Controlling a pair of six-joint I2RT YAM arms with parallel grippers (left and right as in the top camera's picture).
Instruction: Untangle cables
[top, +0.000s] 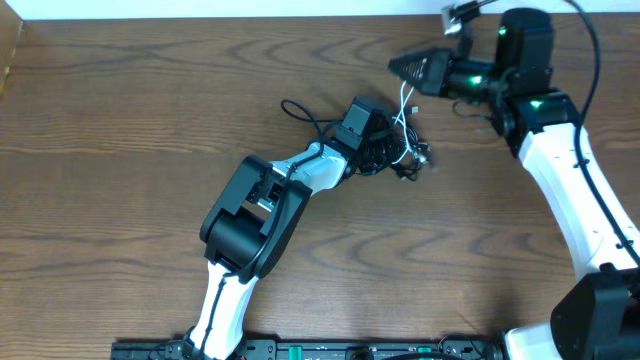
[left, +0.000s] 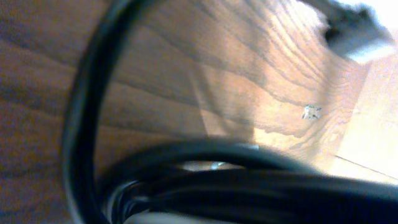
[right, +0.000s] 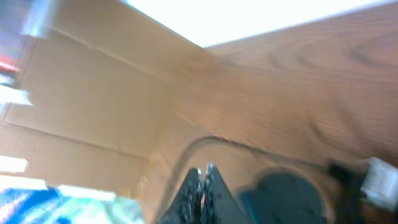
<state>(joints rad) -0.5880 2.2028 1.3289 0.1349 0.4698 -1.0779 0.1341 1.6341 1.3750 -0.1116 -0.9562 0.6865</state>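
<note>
L gripper (top: 383, 150) on black cable (top: 300, 112), white cable (top: 404, 108) beside – R gripper (top: 393, 66) closed

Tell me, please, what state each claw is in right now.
Left claw: buried among the black cable; open or closed cannot be told.
Right claw: closed; whether it holds anything is unclear.

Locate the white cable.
Overhead view, right of centre: the white cable threads the black cable tangle at the left gripper, reaching toward the right gripper just above.
</note>
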